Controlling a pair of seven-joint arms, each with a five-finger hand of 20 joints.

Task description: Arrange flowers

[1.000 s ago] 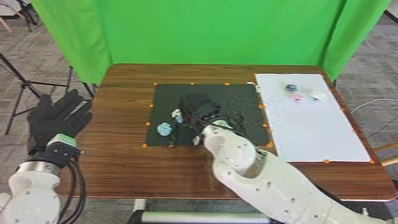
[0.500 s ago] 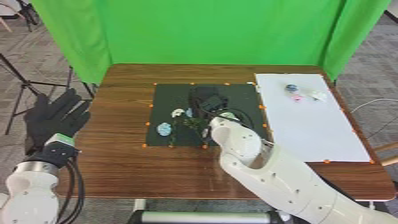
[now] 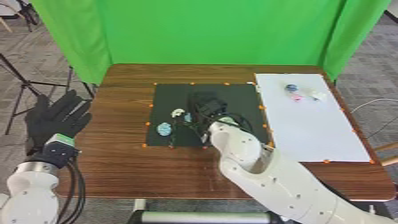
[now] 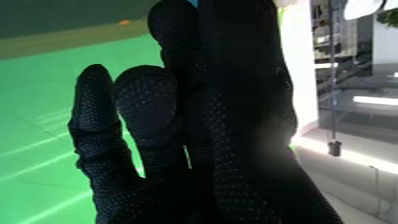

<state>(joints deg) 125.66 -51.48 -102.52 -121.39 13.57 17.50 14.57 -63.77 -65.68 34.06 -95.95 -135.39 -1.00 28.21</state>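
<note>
In the head view my right hand (image 3: 210, 104) is low over the dark mat (image 3: 240, 91). Just left of it are a white flower (image 3: 178, 112) and a small blue one (image 3: 187, 117), thin stems running toward the front edge. A light blue flower (image 3: 164, 129) lies farther left. Part of the stems is hidden by the hand and its cables. The right wrist view has my right hand (image 4: 240, 110) with fingers fairly straight, apart from any clear grasp. My left hand (image 3: 57, 120) rests open beyond the table's left edge.
On the white sheet (image 3: 315, 132) at the right are a dark blue flower (image 3: 291, 88), a pink one (image 3: 298, 98) and a white one (image 3: 318, 95). Orange marks line the mat's border. A green curtain (image 3: 213, 35) hangs behind the table.
My right hand has shifted from over the flowers toward the right, uncovering more of the white and small blue flowers. The left arm has barely moved.
</note>
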